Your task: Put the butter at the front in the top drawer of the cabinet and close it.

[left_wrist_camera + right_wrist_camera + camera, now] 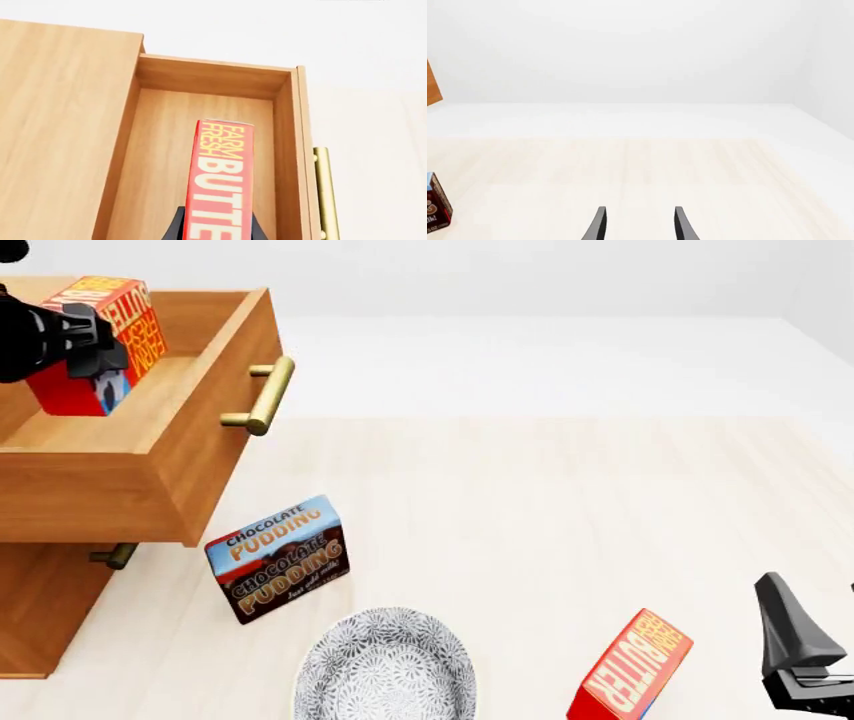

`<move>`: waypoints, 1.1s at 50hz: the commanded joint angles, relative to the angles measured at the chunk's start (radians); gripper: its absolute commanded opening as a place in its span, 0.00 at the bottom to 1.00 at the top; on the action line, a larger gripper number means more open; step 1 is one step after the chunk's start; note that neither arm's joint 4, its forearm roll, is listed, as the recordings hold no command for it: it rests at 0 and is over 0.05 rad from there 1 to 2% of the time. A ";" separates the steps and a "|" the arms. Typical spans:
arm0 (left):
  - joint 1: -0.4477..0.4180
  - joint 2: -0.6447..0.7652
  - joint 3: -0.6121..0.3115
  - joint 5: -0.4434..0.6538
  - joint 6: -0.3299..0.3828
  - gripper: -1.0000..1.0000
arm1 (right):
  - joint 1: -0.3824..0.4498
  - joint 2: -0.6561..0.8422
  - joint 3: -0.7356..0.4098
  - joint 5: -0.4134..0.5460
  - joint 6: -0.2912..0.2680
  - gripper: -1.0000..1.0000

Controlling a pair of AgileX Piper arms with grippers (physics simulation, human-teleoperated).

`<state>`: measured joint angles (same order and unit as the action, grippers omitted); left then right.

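Placing step in hand, by the look of it: butter clamped between the left gripper fingers and held over the open top drawer, not yet set down. In the front view, upper left of the frame, carton hanging above the drawer's floor, tilted, blue end toward the lower left. In the left wrist view, centre and lower centre, carton seen edge-on above bare drawer boards, with the walls on either side apart from it.

Next move likely calls for lowering until the carton meets the floor, then letting go and lifting clear before any push on the brass handle (drawer pulled well out of the cabinet, so a long push to shut it). Risk judged: a tilted carton tipping over on release; harmless if still inside the walls.

Butter itself: red carton, orange face, white "BUTTER" under yellow "FARM FRESH", blue end.

Right gripper at the lower centre of its own view, fingers spread apart with nothing between, idle over the table. Second butter at lower right of the front view, near that gripper. Pudding box just below the drawer front, patterned plate at bottom centre.
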<state>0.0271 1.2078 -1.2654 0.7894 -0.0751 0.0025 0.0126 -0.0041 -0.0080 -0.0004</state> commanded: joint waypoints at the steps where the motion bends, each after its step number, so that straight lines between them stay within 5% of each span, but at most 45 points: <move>1: -0.001 0.009 0.027 -0.053 0.007 0.00 | 0.000 -0.004 0.001 0.003 0.000 1.00; 55: -0.031 0.038 0.176 -0.191 -0.030 0.00 | 0.000 -0.004 0.001 0.003 0.000 1.00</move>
<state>0.0019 1.2494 -1.0983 0.6165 -0.1142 0.0024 0.0126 -0.0040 -0.0081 -0.0005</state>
